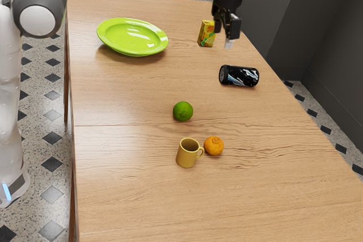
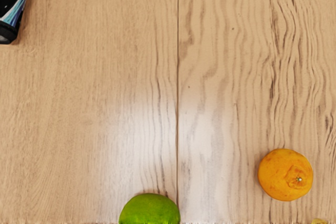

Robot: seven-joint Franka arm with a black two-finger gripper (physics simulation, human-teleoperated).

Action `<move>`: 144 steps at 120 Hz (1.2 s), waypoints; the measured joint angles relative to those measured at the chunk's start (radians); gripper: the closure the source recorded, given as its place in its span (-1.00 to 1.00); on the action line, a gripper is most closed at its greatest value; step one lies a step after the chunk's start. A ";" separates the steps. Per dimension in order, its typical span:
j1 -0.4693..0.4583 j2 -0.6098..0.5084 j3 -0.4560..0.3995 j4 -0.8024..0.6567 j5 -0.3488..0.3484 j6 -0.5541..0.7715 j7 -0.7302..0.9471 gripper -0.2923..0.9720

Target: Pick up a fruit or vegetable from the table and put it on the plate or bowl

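Across the wood table (image 1: 272, 168), w/ the arm (image 1: 34, 4) reaching in from the exterior view's left, a green plate (image 1: 132, 36) is sitting at the far end. Gripper (image 1: 226, 33) is hovering above the far side, jaws apart & empty. Black can (image 1: 239, 76) is lying on its side near it. Yellow mug (image 1: 188, 152) is standing upright. Lime (image 1: 182, 111) is resting mid-table, well apart from the plate. Orange (image 1: 214, 145) is sitting just beside the mug. Juice box (image 1: 206, 33) is standing near the gripper.

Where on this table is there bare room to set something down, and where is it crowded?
Bare wood: the whole stretch nearer the camera than the mug and orange, and the wide strip between the plate and the lime. Crowded: mug and orange sit side by side, almost touching.
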 joint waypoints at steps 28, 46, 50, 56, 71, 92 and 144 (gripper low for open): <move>0.001 0.012 0.003 0.003 0.000 -0.017 -0.002 -0.54; 0.002 -0.005 0.001 0.003 0.012 -0.037 0.001 -0.54; 0.000 -0.010 0.001 0.003 0.015 -0.046 0.004 -0.54; -0.001 -0.016 0.000 0.002 0.019 -0.062 0.009 -0.54; -0.003 -0.017 -0.002 -0.061 0.025 -0.067 0.033 -0.54; -0.001 -0.091 0.004 -0.272 0.022 0.036 0.076 -0.54; -0.002 -0.217 0.002 -0.606 0.025 0.317 0.146 -0.54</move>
